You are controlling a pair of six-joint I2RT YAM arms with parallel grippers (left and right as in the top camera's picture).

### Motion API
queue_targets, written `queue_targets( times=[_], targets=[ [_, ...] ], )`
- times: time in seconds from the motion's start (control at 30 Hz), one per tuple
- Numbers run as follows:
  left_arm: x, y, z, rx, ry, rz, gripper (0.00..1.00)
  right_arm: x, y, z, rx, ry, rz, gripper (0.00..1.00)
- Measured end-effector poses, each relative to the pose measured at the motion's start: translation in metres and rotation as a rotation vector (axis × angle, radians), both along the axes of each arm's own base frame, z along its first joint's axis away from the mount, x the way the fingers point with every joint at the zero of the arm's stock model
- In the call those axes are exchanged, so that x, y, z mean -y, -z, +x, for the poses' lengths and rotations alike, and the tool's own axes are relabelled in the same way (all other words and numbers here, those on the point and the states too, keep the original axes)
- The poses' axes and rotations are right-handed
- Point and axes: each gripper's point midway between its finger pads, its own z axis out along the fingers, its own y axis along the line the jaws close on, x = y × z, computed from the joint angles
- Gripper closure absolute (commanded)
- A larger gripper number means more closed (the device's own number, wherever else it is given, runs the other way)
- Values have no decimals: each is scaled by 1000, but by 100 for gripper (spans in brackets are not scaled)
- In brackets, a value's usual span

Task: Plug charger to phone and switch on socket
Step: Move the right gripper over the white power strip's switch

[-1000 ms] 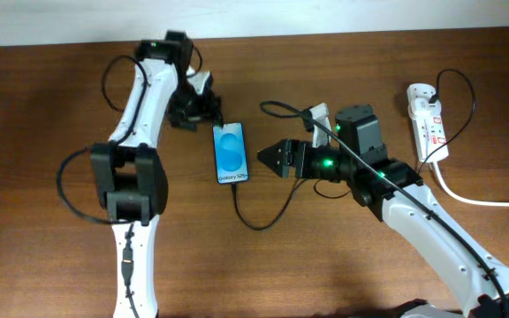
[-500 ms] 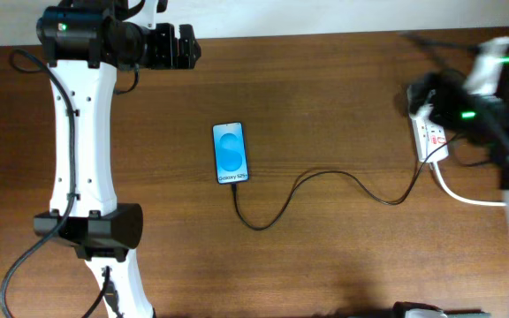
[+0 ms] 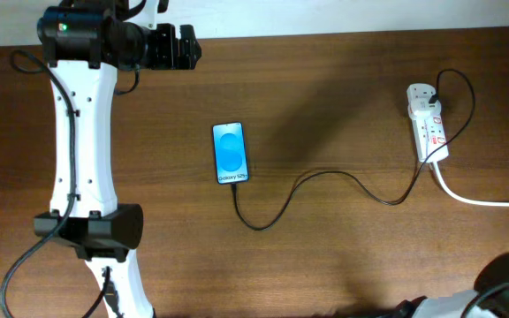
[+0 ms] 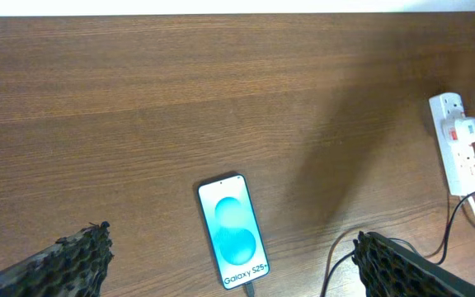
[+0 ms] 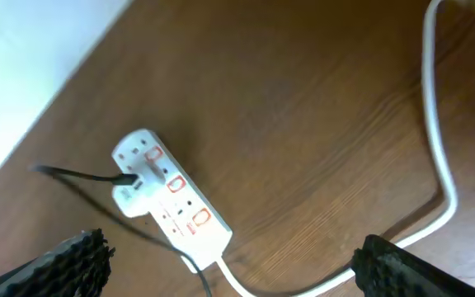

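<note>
Currently, the phone [image 3: 230, 153] lies flat near the centre of the table [image 3: 343, 247], screen lit blue. The charger [image 3: 325, 174] meets its 6 o'clock edge and trails toward 3 o'clock to the socket [image 3: 429, 124], a white power strip. The left gripper [image 3: 187, 48] hangs at the phone's 11 o'clock, fingers spread, grasping nothing. The right gripper [image 5: 231, 247], in its wrist view, is likewise released to the right of the socket. The switch position cannot be determined.
</note>
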Motion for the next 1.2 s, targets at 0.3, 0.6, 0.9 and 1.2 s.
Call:
queue_targets(
  times=[0.3,0.6,0.9,1.2],
  targets=[
    [0,0,0,0,0,0,1,13,15,16,17,-6,-4,2],
    [0,0,0,0,0,0,1,17,50,31,-21,-20,36,2],
    [0,0,0,0,0,0,1,10,103,65,-46,-76,82,2],
    [0,0,0,0,0,0,1,-20,145,101,-64,-170,113,2]
  ],
)
